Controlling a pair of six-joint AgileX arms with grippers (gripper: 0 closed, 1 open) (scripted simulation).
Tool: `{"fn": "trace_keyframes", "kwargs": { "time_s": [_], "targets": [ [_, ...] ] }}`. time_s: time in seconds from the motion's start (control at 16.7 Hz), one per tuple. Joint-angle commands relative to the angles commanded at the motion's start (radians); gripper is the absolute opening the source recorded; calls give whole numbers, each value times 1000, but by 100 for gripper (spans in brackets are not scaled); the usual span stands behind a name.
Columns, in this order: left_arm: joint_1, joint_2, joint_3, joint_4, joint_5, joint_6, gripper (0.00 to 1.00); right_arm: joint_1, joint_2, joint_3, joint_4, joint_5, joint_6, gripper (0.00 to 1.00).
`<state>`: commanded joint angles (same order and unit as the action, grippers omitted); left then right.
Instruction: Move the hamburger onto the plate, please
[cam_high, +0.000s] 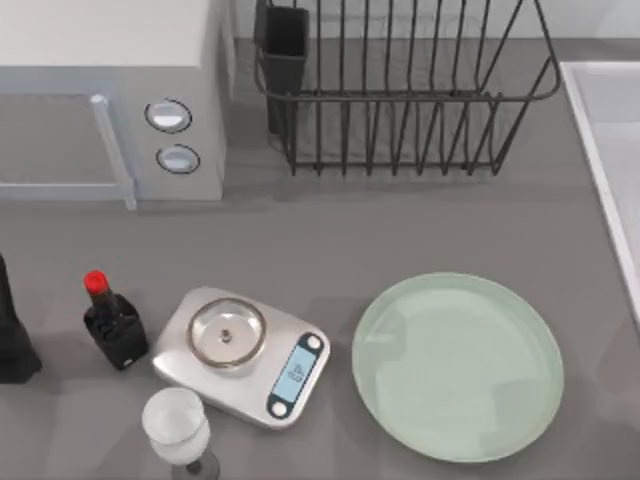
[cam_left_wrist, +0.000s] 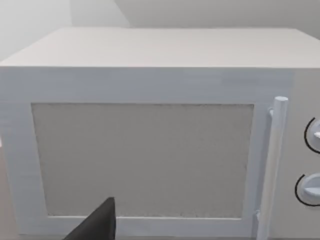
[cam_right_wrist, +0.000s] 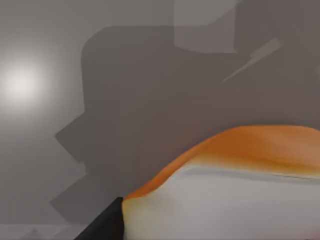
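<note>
Looking down from above, the plate (cam_high: 458, 366) lies bare on the right half of the grey table (cam_high: 400, 230), its mint-green face glossy and nothing resting on it. Just to its left sits a silver scale (cam_high: 241, 355) with a round steel platform, then a red-capped dark bottle (cam_high: 112, 324), and a clear glass (cam_high: 178, 430) at the near edge, partly cut off. A white microwave (cam_high: 110, 95) fills the far left corner, and a black wire rack (cam_high: 400, 90) stands beside it. A dark shape at the left edge (cam_high: 12, 330) belongs to the left arm, but too little shows to say more.

From the right wrist, the hamburger (cam_right_wrist: 240, 187) looms very close: an orange-brown curve over a pale grey-white surface, cut off by the picture's edges, so its full shape is hard to make out. One dark fingertip (cam_right_wrist: 102, 225) of the right gripper pokes in beside it, seemingly touching; I cannot tell whether the fingers pinch the hamburger or stand apart. Grey table with blocky shadows lies behind.

From the left wrist, the microwave's door, handle and two dials face the camera, with one dark fingertip (cam_left_wrist: 97, 225) at the edge. How the left gripper's fingers stand, I cannot tell.
</note>
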<state>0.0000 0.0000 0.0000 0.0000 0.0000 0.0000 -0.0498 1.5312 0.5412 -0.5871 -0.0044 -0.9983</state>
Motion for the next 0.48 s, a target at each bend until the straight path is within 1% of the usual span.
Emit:
{"fn": "trace_keyframes", "kwargs": {
  "time_s": [0.06, 0.24, 0.36, 0.48],
  "targets": [
    [0, 0, 0, 0, 0, 0, 100, -3, -71, 50, -109, -4, 26, 0],
    [0, 0, 0, 0, 0, 0, 100, -3, -82, 84, -149, -4, 20, 0],
    [0, 0, 0, 0, 0, 0, 100, -3, -109, 137, -229, -4, 15, 0],
    [0, 0, 0, 0, 0, 0, 100, -4, -145, 199, -349, -4, 12, 0]
  ]
}}
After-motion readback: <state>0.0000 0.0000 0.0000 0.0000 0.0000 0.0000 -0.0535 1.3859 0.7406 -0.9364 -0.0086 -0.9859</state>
